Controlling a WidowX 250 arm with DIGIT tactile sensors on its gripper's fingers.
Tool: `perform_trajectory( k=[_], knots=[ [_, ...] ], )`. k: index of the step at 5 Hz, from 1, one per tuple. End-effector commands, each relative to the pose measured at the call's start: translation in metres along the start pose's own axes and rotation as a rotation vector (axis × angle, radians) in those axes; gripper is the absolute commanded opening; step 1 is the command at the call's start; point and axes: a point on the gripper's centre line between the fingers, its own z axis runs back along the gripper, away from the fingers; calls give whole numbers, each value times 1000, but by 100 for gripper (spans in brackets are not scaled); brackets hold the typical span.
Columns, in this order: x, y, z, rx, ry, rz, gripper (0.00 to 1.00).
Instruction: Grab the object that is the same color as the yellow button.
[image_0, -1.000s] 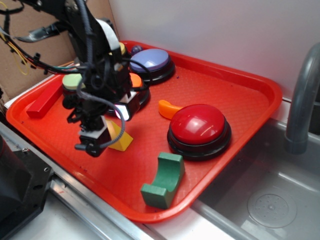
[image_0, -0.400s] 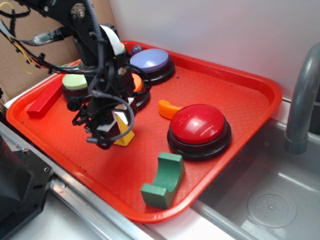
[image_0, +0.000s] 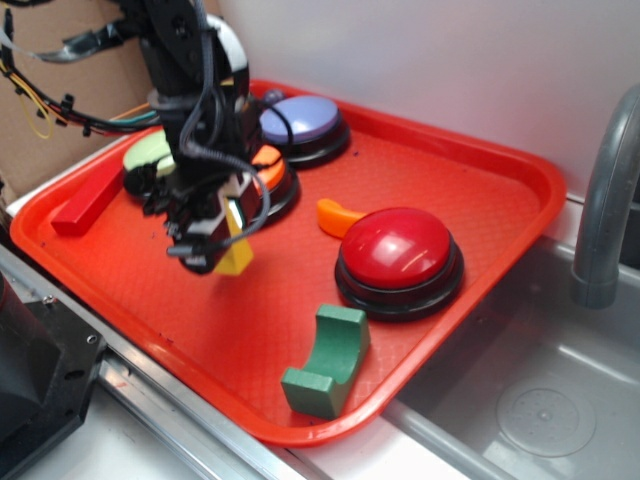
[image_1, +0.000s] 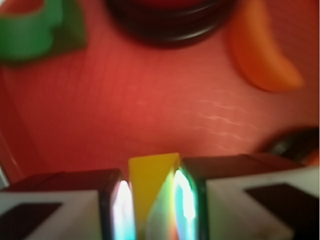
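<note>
Red plastic tray on a pale bench beside a steel sink, grey faucet at the right edge, plain white wall behind. Spread over the tray: big red button, purple button, pale green button, orange button partly hidden behind the arm, orange curved piece, green arch block near the front rim, red bar at the left. No clear sight of the yellow button from either view; most likely masked by the arm at the back of the tray.

Hand clenched on the yellow wedge, pointing down at the tray. Confirmed up close from the wrist: yellow wedge pinched between the two fingers, touching both pads, a narrow edge poking out ahead of the fingertips, hand centred on it. Lower corner of the wedge seemingly just clear of the tray floor in the exterior view, though hard to be sure against its own shadow.

Deciding relation: wedge directly inside the grip, no offset to either side, its long axis running roughly along the fingers and downward. Nothing left to align, then; only a straight lift called for, away from the orange button just behind and the red button off to the right. Grab judged essentially made. Main risk: sloped wedge faces slipping out between flat pads if the squeeze loosens.
</note>
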Motion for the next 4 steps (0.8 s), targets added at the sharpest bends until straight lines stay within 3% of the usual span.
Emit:
perform_trajectory(
  k=[1, 2, 3, 4],
  knots=[
    [16, -1, 71, 71, -5, 478, 0],
    [11, 4, 97, 118, 3, 726, 0],
    [4, 7, 115, 118, -44, 939, 0],
    [-2, 10, 115, 160, -28, 1044, 0]
  ],
)
